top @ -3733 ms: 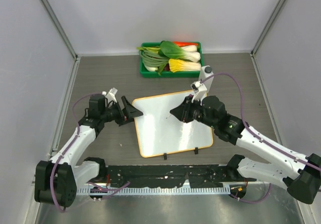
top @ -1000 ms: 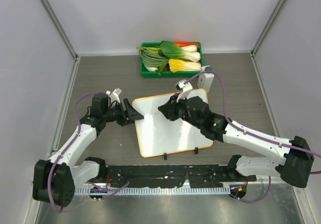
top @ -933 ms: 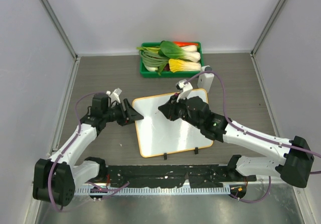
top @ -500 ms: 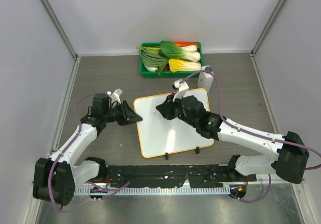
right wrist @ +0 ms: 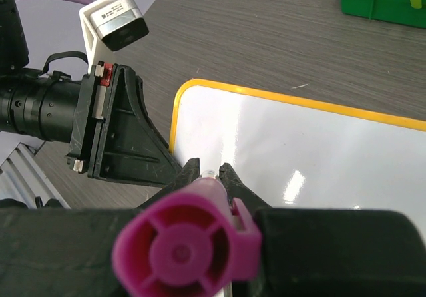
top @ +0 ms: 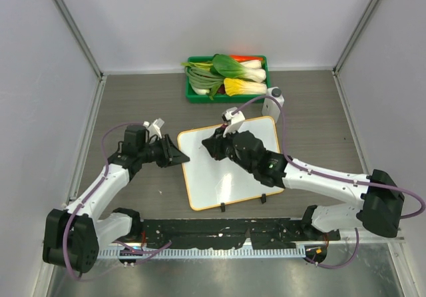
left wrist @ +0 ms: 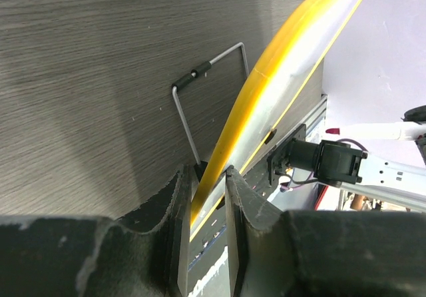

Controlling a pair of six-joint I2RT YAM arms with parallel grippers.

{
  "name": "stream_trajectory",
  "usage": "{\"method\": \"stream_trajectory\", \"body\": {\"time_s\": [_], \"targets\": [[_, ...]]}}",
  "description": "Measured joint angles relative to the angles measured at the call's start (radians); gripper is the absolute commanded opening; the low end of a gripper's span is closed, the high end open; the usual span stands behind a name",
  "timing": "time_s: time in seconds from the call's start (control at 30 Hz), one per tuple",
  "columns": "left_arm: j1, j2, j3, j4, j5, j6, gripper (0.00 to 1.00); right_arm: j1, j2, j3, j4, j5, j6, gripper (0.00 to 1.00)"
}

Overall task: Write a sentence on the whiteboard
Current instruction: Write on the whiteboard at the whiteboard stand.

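Whiteboard steadied, pen poised for the first stroke.

The whiteboard (top: 233,177) stands propped at a slant on the bench (top: 133,97) just ahead of the arm bases, and no sentence shows on it yet. The left claw (left wrist: 206,177) pinches its orange left rim. The right claw (top: 210,146), pressed onto a pink marker (right wrist: 183,250), hovers over the board's upper-left corner. I judge that writing is about to begin. The next move calls for the tip to touch down lightly and travel rightward while the rim is held firm. Beyond, the green vegetable tray (top: 226,99) sits well apart.
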Motion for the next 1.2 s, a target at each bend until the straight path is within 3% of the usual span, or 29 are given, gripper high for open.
{"method": "stream_trajectory", "body": {"time_s": [0.5, 1.2], "targets": [[-0.008, -0.011, 0.0, -0.002, 0.0, 0.0, 0.15, 0.028, 0.111, 0.05, 0.043, 0.061, -0.004, 0.01], [-0.027, -0.017, 0.0, -0.002, -0.002, 0.0, 0.1, 0.03, 0.128, 0.046, 0.047, 0.111, -0.03, 0.01]]}}
